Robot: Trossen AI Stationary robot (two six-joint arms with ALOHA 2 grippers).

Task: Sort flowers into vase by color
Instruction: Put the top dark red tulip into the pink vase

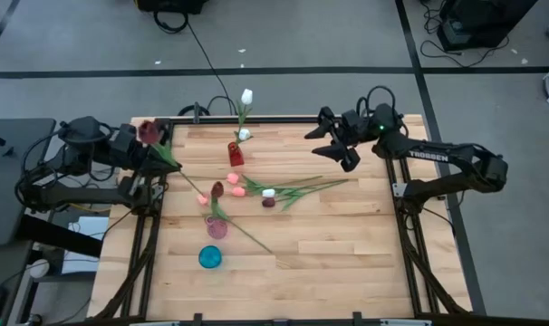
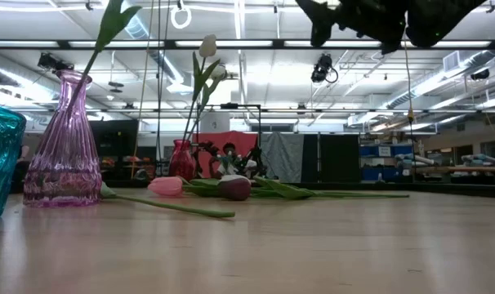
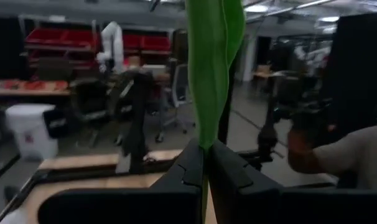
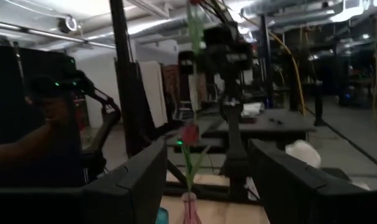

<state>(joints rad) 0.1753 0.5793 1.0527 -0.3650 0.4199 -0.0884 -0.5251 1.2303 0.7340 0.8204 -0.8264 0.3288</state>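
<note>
left gripper sits at the left edge of the table, raised, its fingers pinched tight on the green stem of a dark maroon tulip; the left wrist view shows the stem and leaf running up between the closed fingers. right gripper hangs above the far right part of the table, jaws standing wide apart with nothing between them.

placed so far: white tulips stand in the red vase at the far side. the pink vase holds one stem with a dark head. the teal vase, nearest the front, looks empty from above.

outstanding: a loose bunch lies flat mid-table between the vases and the right arm, pink, white and dark heads mixed, stems trailing rightward. one more stem lies beside the pink vase.

judgement: roughly the first third done. the held maroon tulip awaits placement, most likely with the dark head in the pink vase.
</note>
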